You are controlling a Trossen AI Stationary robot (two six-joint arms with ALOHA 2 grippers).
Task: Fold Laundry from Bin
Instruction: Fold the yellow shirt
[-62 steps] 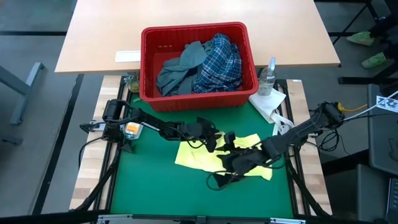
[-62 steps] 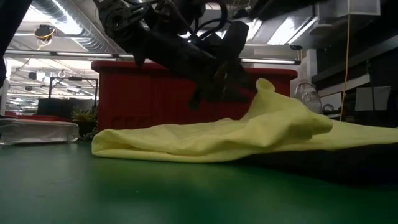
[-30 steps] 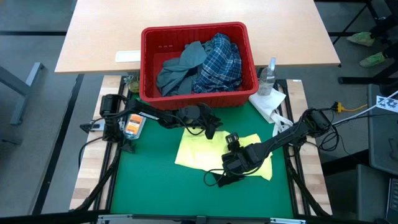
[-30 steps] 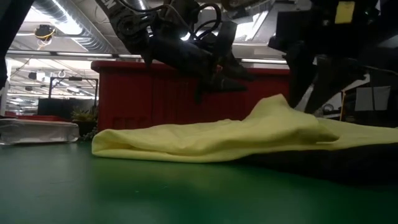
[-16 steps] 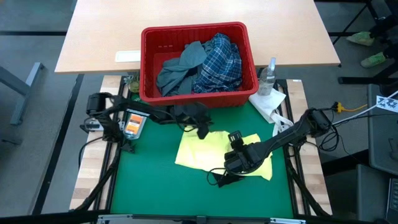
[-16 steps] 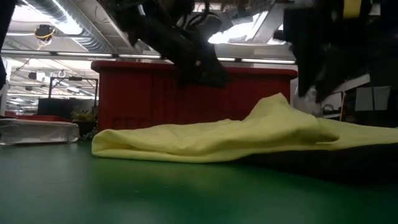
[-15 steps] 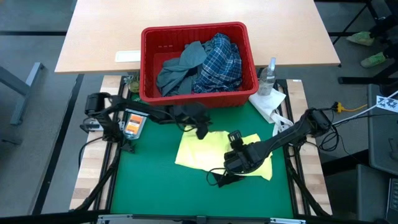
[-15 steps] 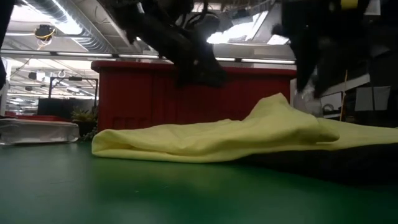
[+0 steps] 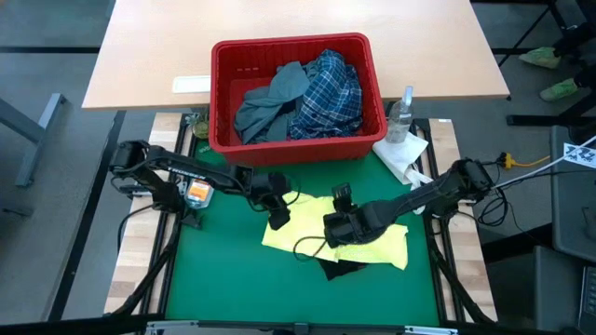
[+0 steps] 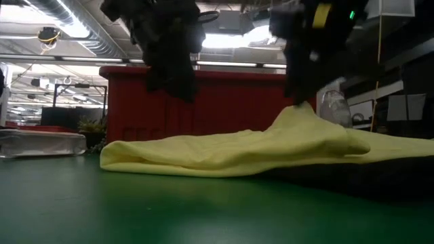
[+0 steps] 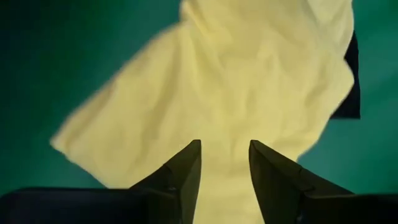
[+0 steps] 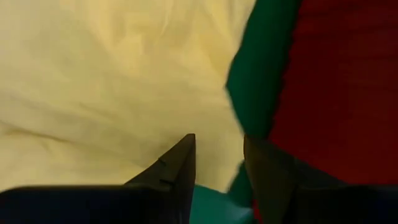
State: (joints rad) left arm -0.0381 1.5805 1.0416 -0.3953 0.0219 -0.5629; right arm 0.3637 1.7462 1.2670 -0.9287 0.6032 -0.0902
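**Fold Laundry from Bin: one garment out, fold barely begun**

Progress. The yellow garment (image 9: 298,233) lies spread on the green mat (image 9: 233,288), rumpled, one ridge standing up near its middle in the low view. It partly covers a dark navy garment (image 9: 340,268), which shows at its near edge. Neither looks folded, as far as I can judge. The red bin (image 9: 296,149) sits at the far edge of the mat with the grey-blue garment (image 9: 270,102) and the plaid shirt (image 9: 326,93) inside it, so most of the load is left.

Grippers. The left gripper (image 9: 277,216) hangs over the yellow garment's left part; its wrist view shows the fingers (image 11: 180,177) spread a little, nothing between them, cloth below. The right gripper (image 9: 337,226) is low over the garment's middle, fingers (image 12: 177,168) likewise parted and empty, cloth beneath and the bin wall ahead.

Surroundings. A clear spray bottle (image 9: 402,113) and white paper towel (image 9: 402,154) stand right of the bin, at the mat's far right corner. An orange-and-white object (image 9: 197,192) sits by the left arm's base.

Obstructions, as I judge them: the two grippers work close together over one small cloth, and the navy garment underneath could be dragged along with the yellow one.
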